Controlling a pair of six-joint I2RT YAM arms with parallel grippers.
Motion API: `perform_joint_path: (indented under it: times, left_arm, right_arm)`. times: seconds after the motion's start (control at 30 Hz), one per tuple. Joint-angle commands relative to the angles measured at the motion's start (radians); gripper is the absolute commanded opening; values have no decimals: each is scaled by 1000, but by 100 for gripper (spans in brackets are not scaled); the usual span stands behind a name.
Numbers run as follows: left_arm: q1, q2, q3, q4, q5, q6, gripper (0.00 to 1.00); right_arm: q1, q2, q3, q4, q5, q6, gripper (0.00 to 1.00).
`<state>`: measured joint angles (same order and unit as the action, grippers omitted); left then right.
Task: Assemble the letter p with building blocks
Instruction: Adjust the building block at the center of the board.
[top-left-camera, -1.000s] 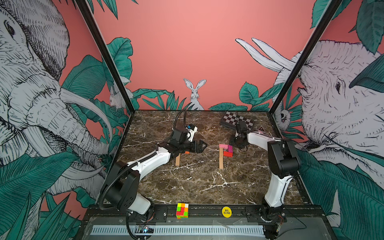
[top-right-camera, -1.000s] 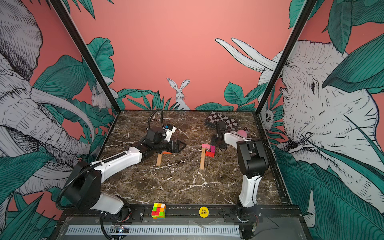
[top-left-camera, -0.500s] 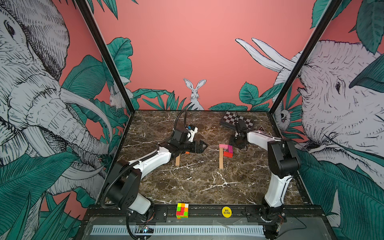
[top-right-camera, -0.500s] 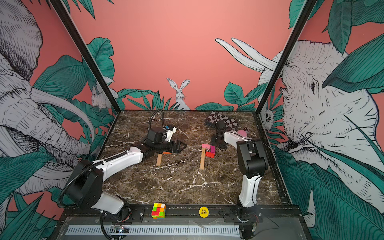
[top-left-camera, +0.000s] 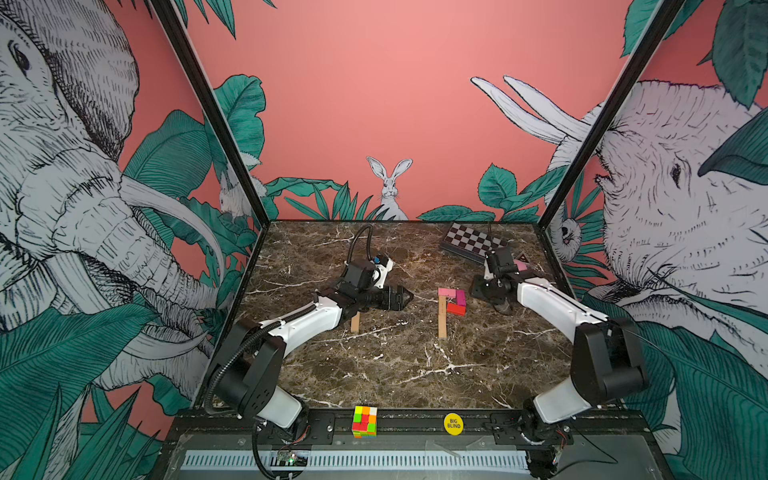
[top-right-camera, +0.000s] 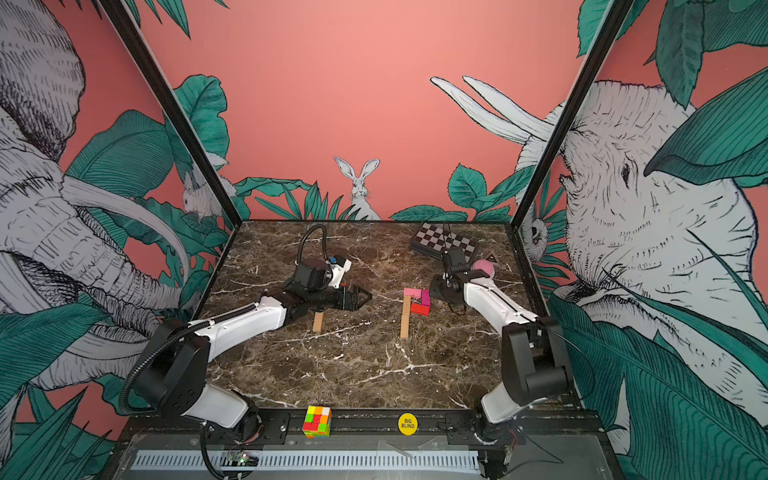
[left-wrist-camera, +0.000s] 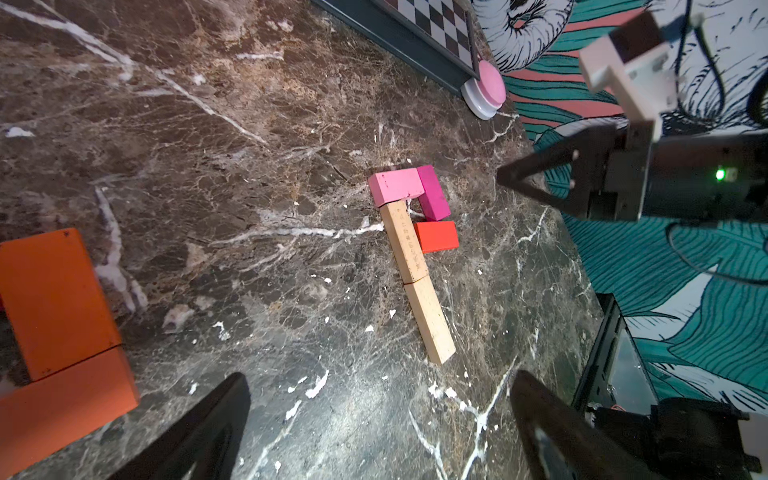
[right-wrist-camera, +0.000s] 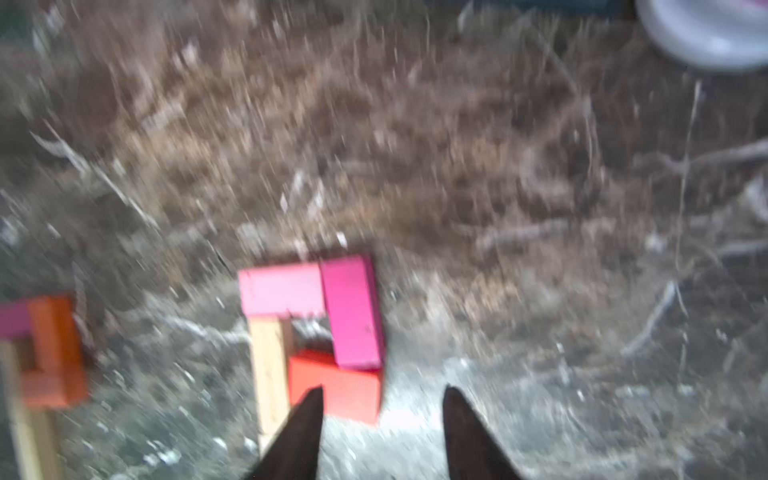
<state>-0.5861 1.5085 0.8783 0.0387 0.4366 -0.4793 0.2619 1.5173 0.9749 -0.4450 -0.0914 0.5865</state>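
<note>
blocks (left-wrist-camera: 405, 243): pink, magenta, red, two wooden, laid as P | left gripper (left-wrist-camera: 376, 376): wide open, empty | right gripper (right-wrist-camera: 383, 390): part open, empty, right of blocks

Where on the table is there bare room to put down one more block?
The wide marble strip between the tan stem and the front rail is bare. So is the back, between the left arm and the checkered box. Crowded: beside the red block, near the right fingers.

Right wrist view blurred, orange blocks (left-wrist-camera: 54, 299) cut off, tan block (top-left-camera: 355, 323) half hidden
</note>
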Motion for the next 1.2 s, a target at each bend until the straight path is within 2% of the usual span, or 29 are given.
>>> perform_joint_path:
  times: [0.0, 0.13, 0.23, 0.67, 0.8, 0.87, 1.0, 1.07, 1.17]
  left_arm:
    - [5, 13, -18, 33, 23, -13, 100]
    - [5, 36, -7, 46, 35, -23, 99]
    - [5, 45, -1, 56, 43, -34, 99]
    - [5, 56, -2, 57, 37, -35, 100]
    - [5, 52, -7, 57, 33, -33, 100]
    - [5, 51, -13, 58, 30, -33, 99]
    - [5, 62, -19, 76, 40, -45, 99]
    - [5, 61, -20, 78, 40, -45, 99]
    - [5, 49, -26, 78, 39, -45, 99]
  right_arm:
    - [32, -60, -97, -5, -20, 37, 37]
    - [70, -63, -151, 35, -22, 75, 24]
    - [71, -24, -163, 75, -38, 95, 19]
    - [83, 110, -119, 139, -77, 111, 14]
    - [91, 55, -118, 134, -72, 127, 15]
    - [92, 24, -108, 116, -47, 139, 18]
    - [99, 34, -57, 93, -35, 129, 20]
    - [108, 53, -36, 110, -49, 131, 5]
    - [112, 120, 17, 105, -62, 132, 0]
